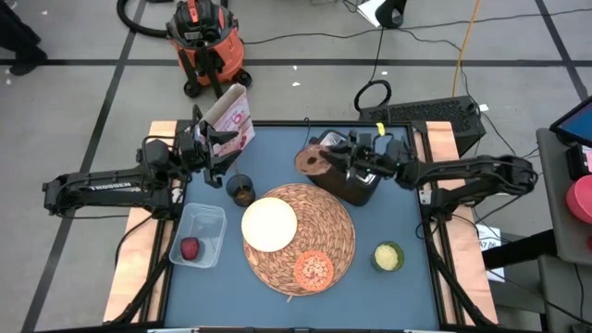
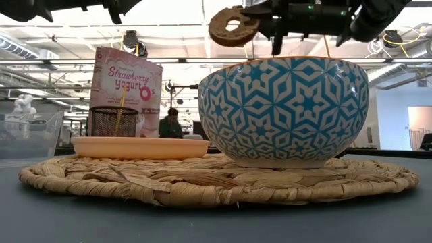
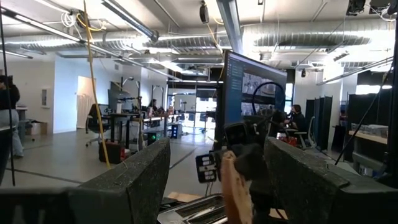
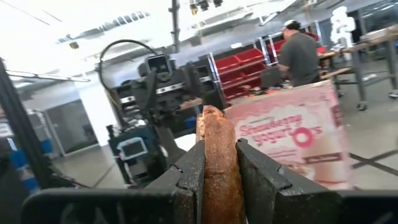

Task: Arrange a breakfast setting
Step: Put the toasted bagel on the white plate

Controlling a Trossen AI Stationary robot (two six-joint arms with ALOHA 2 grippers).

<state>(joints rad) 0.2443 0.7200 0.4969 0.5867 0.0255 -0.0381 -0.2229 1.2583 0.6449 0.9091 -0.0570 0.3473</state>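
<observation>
while the right gripper (image 1: 335, 157) pinches a brown ring-shaped pastry (image 1: 314, 159) aloft, likely for plating, the left gripper (image 1: 215, 146) waits opposite, fingers wide.

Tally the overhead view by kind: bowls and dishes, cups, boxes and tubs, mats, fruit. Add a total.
Bowls and dishes: 2, cream plate, orange dish
Cups: 2, dark cup, green-yellow cup
Boxes and tubs: 2, cereal box, clear tub
Mats: 1, straw placemat
Fruit: 1, red fruit
Total: 8
</observation>
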